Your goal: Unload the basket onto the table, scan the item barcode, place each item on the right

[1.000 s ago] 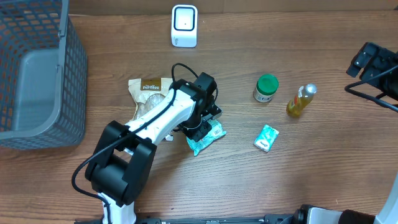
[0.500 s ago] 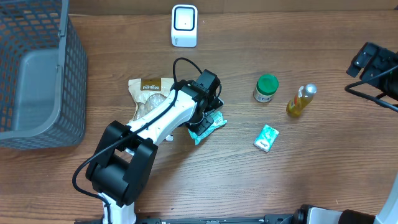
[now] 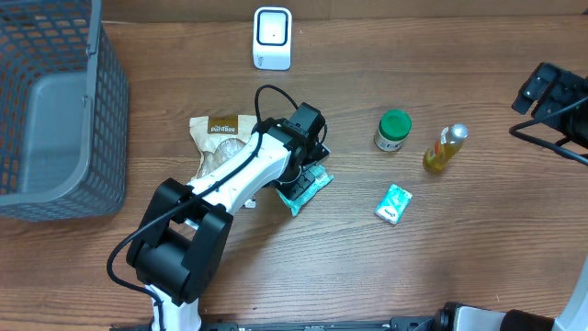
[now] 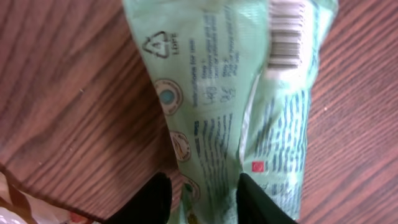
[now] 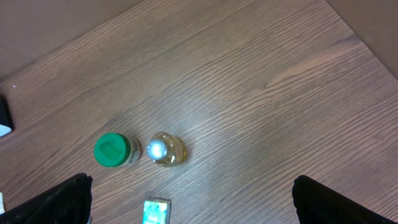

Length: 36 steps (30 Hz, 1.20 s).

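Green crinkly plastic packet (image 3: pixel 305 188) is lying flat mid-table, barcode (image 4: pixel 286 37) facing up — ready, I'd judge, for the white box scanner (image 3: pixel 272 38) at the far edge. Left gripper (image 4: pixel 205 196) is straddling its end, jaws parted, not pinching; right gripper (image 5: pixel 199 202) is waiting wide open.

Overhead gives me the whole bench (image 3: pixel 441 276) straight down. My left wrist camera sits close above the green pouch (image 4: pixel 217 93); my right looks down from high, sharing overhead's jar (image 5: pixel 112 151) and bottle (image 5: pixel 165 149).
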Available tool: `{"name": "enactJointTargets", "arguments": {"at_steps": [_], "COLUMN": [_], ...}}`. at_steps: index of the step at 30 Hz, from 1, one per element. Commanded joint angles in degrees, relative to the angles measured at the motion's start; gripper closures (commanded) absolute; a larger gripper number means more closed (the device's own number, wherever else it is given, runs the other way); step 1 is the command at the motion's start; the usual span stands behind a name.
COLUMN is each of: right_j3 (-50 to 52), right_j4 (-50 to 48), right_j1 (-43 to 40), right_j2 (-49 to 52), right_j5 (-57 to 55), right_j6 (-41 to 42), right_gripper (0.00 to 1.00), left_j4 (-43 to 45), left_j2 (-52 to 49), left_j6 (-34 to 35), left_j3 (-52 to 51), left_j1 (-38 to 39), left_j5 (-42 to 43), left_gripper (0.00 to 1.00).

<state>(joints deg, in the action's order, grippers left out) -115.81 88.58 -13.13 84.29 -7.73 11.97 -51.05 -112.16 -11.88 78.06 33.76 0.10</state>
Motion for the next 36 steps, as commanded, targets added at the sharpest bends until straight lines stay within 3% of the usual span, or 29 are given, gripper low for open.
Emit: {"name": "enactJointTargets", "arguments": {"at_steps": [1, 6, 7, 9, 10, 13, 18, 21, 22, 36], "right_j3": [-0.1, -0.1, -0.1, -0.1, -0.1, -0.1, -0.1, -0.1, -0.1, -0.1], "right_j4": [-0.2, -0.2, -0.2, -0.2, -0.2, -0.2, -0.2, -0.2, -0.2, -0.2], "right_j1": [-0.1, -0.1, -0.1, -0.1, -0.1, -0.1, -0.1, -0.1, -0.1, -0.1], "right_j2": [0.0, 0.0, 0.0, 0.0, 0.0, 0.0, 0.0, 0.0, 0.0, 0.0], "right_j5": [-0.1, -0.1, -0.1, -0.1, -0.1, -0.1, -0.1, -0.1, -0.1, -0.1], "right_j6": [-0.3, -0.3, -0.3, -0.3, -0.3, -0.3, -0.3, -0.3, -0.3, -0.3], "right_gripper": [0.00, 0.00, 0.00, 0.00, 0.00, 0.00, 0.00, 0.00, 0.00, 0.00], "left_j4": [-2.1, -9.2, -10.8, -14.1, -16.5, -22.3, -24.3, -23.0, -22.5, -4.5], "left_j2": [0.2, 0.3, 0.3, 0.3, 0.3, 0.3, 0.2, 0.2, 0.2, 0.1], "left_j6": [2.2, 8.1, 8.7, 9.4, 9.6, 12.8, 16.2, 16.4, 16.9, 23.9], "left_j3": [1.7, 9.9, 12.1, 15.4, 17.0, 18.6, 16.0, 13.3, 12.4, -1.7], "left_j1": [0.0, -0.1, -0.1, -0.1, -0.1, -0.2, -0.2, 0.2, 0.4, 2.4], "left_j5": [-0.5, -0.1, 0.6, 2.8, 3.9, 4.5, 12.5, 15.4, 16.0, 15.8], "left_gripper": [0.69, 0.51, 0.43, 0.10, 0.07, 0.18, 0.49, 0.89, 0.96, 0.96]}}
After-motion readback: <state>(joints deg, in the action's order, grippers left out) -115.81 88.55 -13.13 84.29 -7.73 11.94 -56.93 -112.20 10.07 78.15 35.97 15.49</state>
